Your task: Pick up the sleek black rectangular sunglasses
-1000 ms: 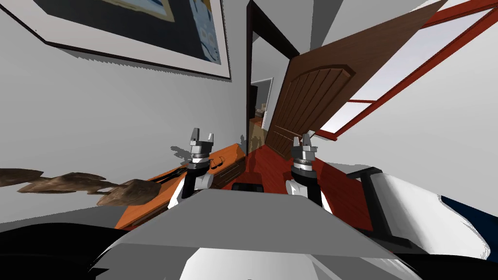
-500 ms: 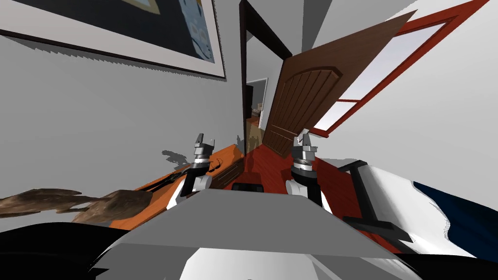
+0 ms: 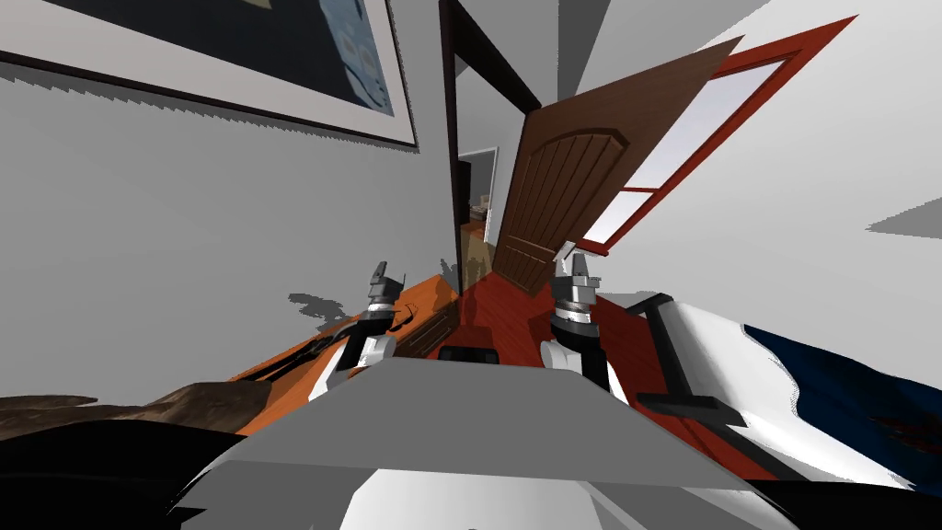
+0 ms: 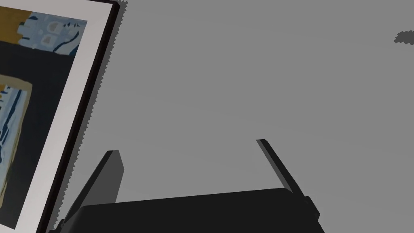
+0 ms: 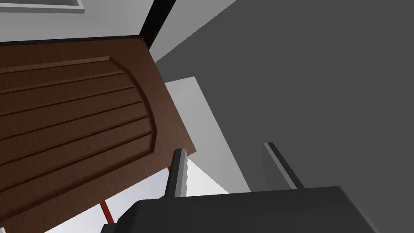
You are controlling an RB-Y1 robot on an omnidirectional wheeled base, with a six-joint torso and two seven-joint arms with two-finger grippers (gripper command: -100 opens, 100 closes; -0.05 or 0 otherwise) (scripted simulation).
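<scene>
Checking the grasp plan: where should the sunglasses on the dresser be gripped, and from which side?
Probably across the frame's middle, coming down from above with the left hand. The sunglasses lie low and thin on the dresser top, just beside that open hand, so only a top approach lets it straddle them. Finer shape is too small to tell.

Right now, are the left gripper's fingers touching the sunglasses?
Apart. The left wrist view shows the left gripper open with bare grey wall between its fingers; in the head view the sunglasses lie on the orange cabinet below them.
</scene>
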